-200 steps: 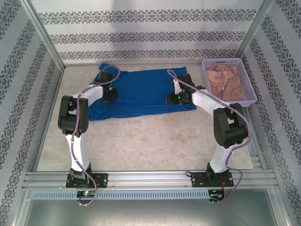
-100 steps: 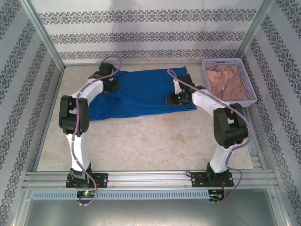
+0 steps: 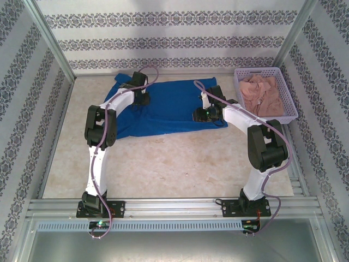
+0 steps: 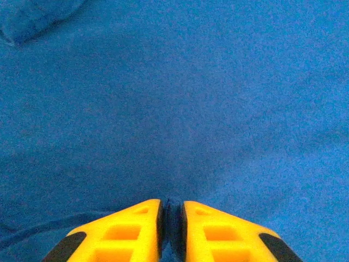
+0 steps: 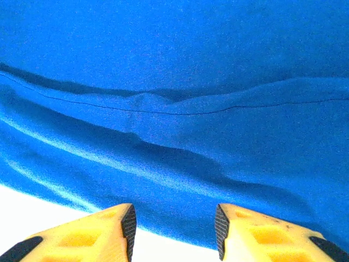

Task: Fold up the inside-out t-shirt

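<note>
The inside-out t-shirt (image 3: 169, 106) is royal blue and lies spread across the far half of the table. My left gripper (image 3: 143, 100) rests on its upper left part. In the left wrist view the yellow jaws (image 4: 172, 203) stand almost together, with a small fold of blue cloth (image 4: 191, 109) pinched between the pads. My right gripper (image 3: 198, 115) sits low over the shirt's near right edge. In the right wrist view it (image 5: 174, 218) is open, straddling the cloth's border (image 5: 174, 164) where it meets the pale table, with nothing between the pads.
A lilac basket (image 3: 256, 70) at the far right holds a pinkish-beige garment (image 3: 260, 93). The patterned back wall stands just behind the shirt. Metal frame posts flank both sides. Bare beige tabletop (image 3: 174, 164) stretches between the shirt and the arm bases.
My left arm has swung right and farther back, dragging the shirt's left part inward, so the left edge now lies more to the right. The right arm has not moved.
</note>
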